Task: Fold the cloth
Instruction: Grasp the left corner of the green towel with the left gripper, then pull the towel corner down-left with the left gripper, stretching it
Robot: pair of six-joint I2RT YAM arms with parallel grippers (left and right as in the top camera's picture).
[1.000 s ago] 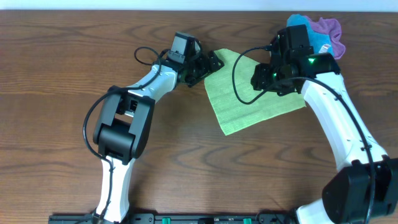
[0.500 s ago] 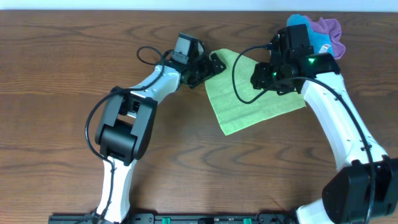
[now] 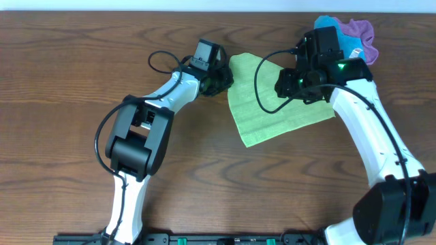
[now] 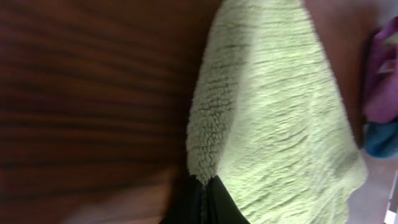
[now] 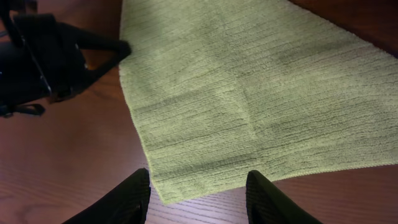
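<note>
Cloth [image 3: 276,102]: lime, judged soft, light, floppy | left gripper [image 3: 223,76] pinched its 10 o'clock edge | right gripper [image 5: 198,186] hung above, fingers spread, empty | best taken by corners.

Open table [image 3: 68,102] left of the cloth [image 3: 272,109]; blue cloth [image 3: 351,42], purple cloth [image 3: 360,28] at right.

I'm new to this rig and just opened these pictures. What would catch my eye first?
The lime-green cloth stands out, spread on the dark wooden table between the arms. The left hand is shut on its left edge, while the right hand hangs open above it. A blue cloth and a purple cloth lie bunched at the far right, beside the right arm.
</note>
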